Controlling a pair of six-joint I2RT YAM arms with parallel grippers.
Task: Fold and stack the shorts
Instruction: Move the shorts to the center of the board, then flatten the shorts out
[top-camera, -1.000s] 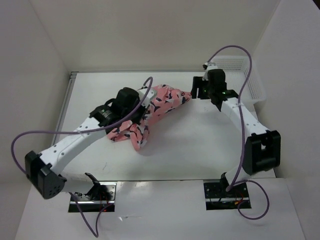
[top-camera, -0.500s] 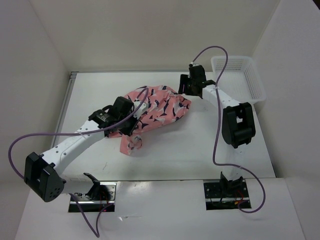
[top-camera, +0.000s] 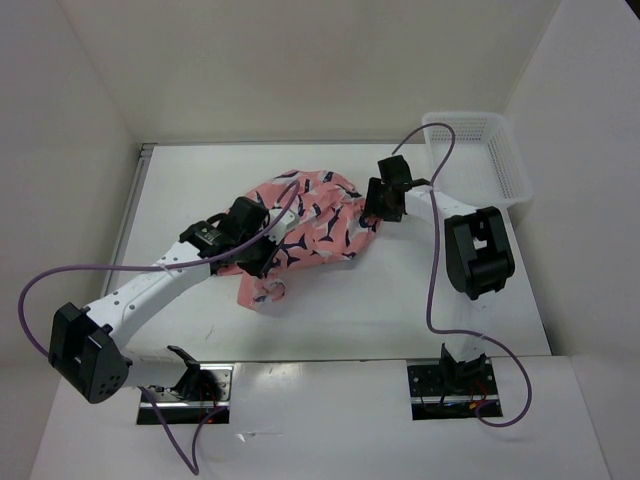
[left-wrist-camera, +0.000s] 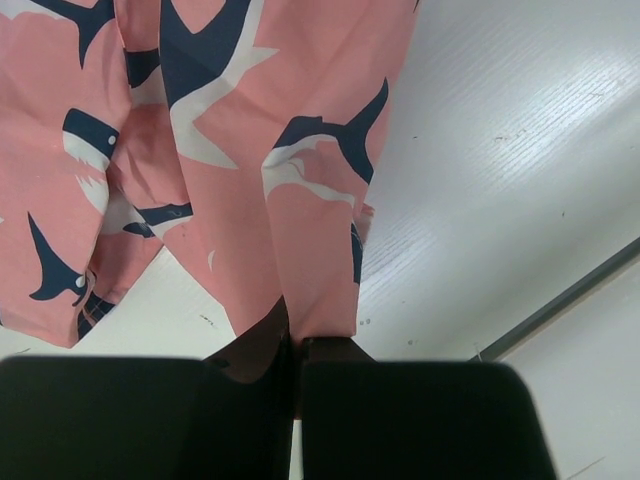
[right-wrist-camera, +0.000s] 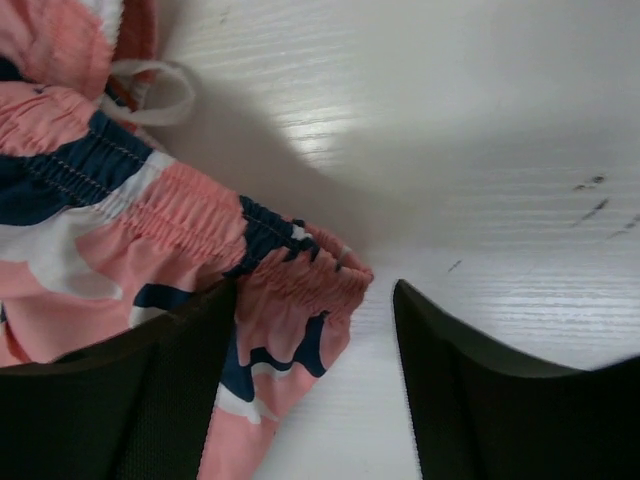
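Note:
The salmon-pink shorts with navy and white whale shapes lie crumpled on the white table near its middle. My left gripper is shut on a fold of the shorts at their near left side; the cloth hangs from the jaws in the left wrist view. My right gripper is open at the shorts' right end. In the right wrist view the elastic waistband corner lies between its fingers, on the table, not clamped.
A white mesh basket stands at the back right corner of the table. White walls close in the table at the back and both sides. A dark strip marks the table's left edge.
My right gripper has come down from the back towards the shorts' right end, still open. My left gripper stayed shut on the shorts, which settled flatter on the table.

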